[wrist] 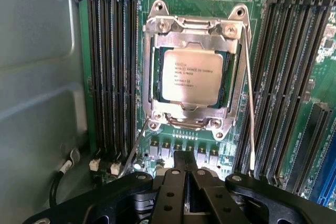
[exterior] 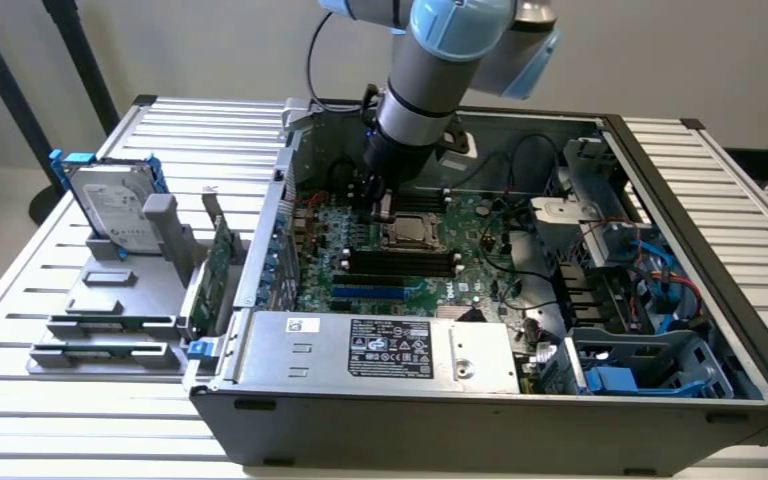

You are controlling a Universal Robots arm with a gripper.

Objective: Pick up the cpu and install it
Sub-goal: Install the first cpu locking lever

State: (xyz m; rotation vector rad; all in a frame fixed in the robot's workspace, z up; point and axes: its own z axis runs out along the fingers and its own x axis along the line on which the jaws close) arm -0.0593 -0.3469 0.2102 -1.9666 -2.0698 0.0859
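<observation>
A: Start with the exterior view. Where is the arm (exterior: 431, 90)?

B: It reaches down into the open computer case (exterior: 704, 330), which lies on the slatted bench (exterior: 37, 300). Its tip hangs over the green motherboard (exterior: 404, 275), near the case's far wall.

A: And the cpu (exterior: 415, 232)?

B: It lies flat on the motherboard, a small silver square just below the arm's tip and close to it. Whether they touch, I cannot tell from here.

A: Anything else around?

B: A silver hard drive (exterior: 111, 205) with blue rails stands upright in a grey holder on the bench, at the exterior view's left, well apart from the case. A grey power supply (exterior: 384, 350) sits along the case's near edge.

A: Now the wrist view.

B: The cpu sits square in its socket, printed side up, with a metal frame (wrist: 152, 66) around it. Long black memory slots (wrist: 110, 66) run along both sides of the socket.

A: The fingers (wrist: 176, 182)?

B: Black, pressed together, gripping nothing. They hover beside the socket's edge, apart from the cpu.
</observation>
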